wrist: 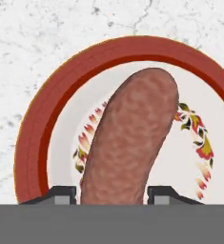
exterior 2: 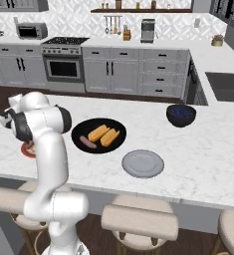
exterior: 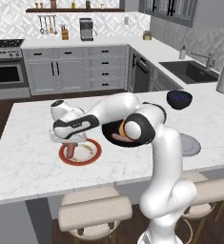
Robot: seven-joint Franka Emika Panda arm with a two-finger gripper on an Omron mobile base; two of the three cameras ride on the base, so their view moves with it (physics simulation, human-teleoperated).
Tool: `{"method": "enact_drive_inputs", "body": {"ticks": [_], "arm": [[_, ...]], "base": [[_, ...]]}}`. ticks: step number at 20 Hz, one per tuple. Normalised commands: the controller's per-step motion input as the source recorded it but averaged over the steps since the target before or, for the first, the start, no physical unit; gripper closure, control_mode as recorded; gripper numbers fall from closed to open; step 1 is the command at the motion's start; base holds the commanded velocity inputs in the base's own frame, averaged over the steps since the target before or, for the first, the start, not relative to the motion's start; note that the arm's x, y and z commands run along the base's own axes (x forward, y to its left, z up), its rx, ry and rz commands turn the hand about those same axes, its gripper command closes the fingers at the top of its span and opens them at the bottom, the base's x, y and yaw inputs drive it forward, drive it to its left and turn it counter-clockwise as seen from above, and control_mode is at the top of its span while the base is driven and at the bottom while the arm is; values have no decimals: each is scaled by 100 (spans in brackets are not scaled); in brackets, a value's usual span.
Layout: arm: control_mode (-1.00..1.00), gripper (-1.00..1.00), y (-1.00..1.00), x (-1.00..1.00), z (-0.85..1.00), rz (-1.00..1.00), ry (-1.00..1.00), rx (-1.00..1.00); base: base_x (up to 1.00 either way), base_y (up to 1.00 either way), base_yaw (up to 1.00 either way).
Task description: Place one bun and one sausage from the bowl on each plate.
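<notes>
Progress, judged: early; one sausage (wrist: 130, 143) over the red-rimmed plate (wrist: 37, 138), between the fingertips of the tool (wrist: 112, 196); whether gripped or just let go, cannot tell; no bun there yet; grey plate (exterior 2: 143, 163) bare. Left: a bun for the red plate; bun and sausage for the grey. Count: plates, two; black bowl (exterior 2: 98, 135), one, on the worktop (exterior 2: 208, 149) between the plates, holding two buns (exterior 2: 104, 135) and one sausage (exterior 2: 87, 143); a smaller dark blue bowl (exterior 2: 181, 114), one.
</notes>
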Motion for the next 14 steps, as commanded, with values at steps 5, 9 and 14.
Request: {"method": "enact_drive_inputs", "body": {"ticks": [5,9,14], "arm": [[-100,-100,-67,-28,2,-8,0,0],[-100,-100,-55,-81,43,-1,-6,4],[-100,-100,-74,-88,92,-1,-14,13]], "base": [[0,0,0],[0,0,0],[0,0,0]]}}
